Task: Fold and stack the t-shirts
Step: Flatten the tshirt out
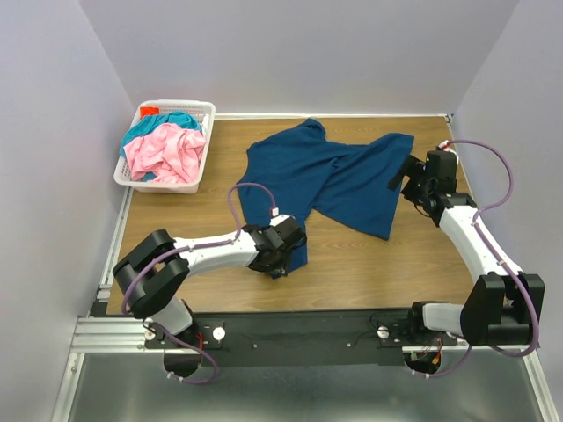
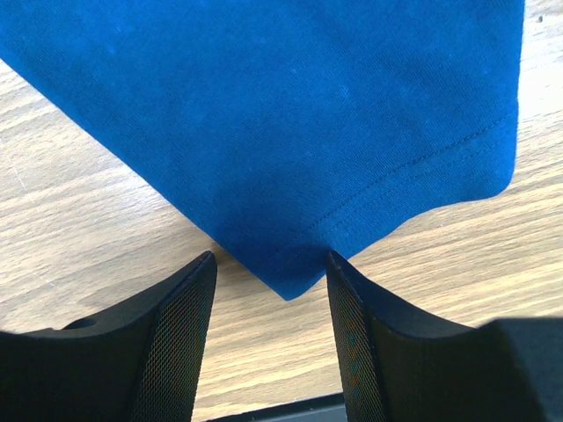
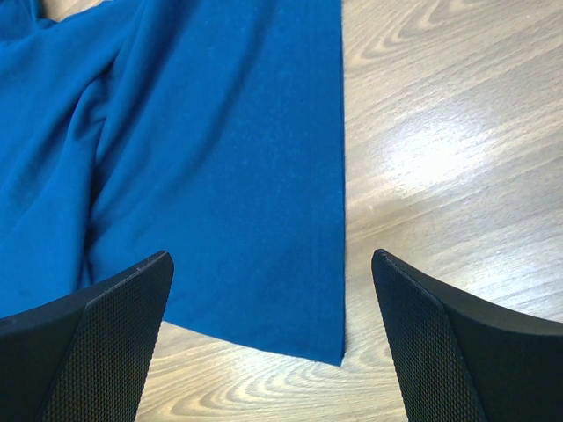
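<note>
Basket [image 1: 164, 146] — top view only

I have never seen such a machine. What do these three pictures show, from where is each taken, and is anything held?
Two white robot arms are bolted at a wooden table's near edge. The top view looks down from above; the other two come from cameras on each wrist, with that arm's black fingers at the bottom. A dark blue t-shirt lies spread but rumpled. A white basket at the far left holds a pink t-shirt and a teal t-shirt. The left gripper straddles a shirt corner, jaws partly open. The right gripper is wide open over another corner. Nothing is held.
</note>
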Motion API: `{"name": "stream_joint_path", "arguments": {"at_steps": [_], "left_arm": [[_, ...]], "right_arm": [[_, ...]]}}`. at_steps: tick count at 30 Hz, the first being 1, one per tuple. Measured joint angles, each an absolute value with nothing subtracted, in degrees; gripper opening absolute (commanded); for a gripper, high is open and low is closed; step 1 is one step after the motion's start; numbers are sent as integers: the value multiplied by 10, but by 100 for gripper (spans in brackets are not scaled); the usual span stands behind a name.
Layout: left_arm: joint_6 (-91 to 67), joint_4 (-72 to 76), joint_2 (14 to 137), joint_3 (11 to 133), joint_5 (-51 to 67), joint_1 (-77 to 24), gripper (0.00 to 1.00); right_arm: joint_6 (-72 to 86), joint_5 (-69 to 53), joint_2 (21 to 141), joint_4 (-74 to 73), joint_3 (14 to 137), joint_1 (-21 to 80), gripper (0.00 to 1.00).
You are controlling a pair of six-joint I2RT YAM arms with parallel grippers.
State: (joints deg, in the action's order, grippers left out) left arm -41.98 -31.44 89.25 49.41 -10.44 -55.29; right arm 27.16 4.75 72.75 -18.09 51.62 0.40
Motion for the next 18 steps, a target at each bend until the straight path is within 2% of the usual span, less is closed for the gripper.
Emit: {"name": "stream_joint_path", "arguments": {"at_steps": [7,12,13,18], "left_arm": [[-421,-323,902,503,-117,-567,43],[-432,-315,905,503,-118,-574,15],[-437,-313,906,503,-118,-576,1],[-456,-311,909,507,-122,-578,0]], "right_arm": [[271,52,728,-181,514,4,100],[271,53,728,-181,514,4,100],[271,53,728,-181,514,4,100],[271,53,727,-181,513,4,100]]}}
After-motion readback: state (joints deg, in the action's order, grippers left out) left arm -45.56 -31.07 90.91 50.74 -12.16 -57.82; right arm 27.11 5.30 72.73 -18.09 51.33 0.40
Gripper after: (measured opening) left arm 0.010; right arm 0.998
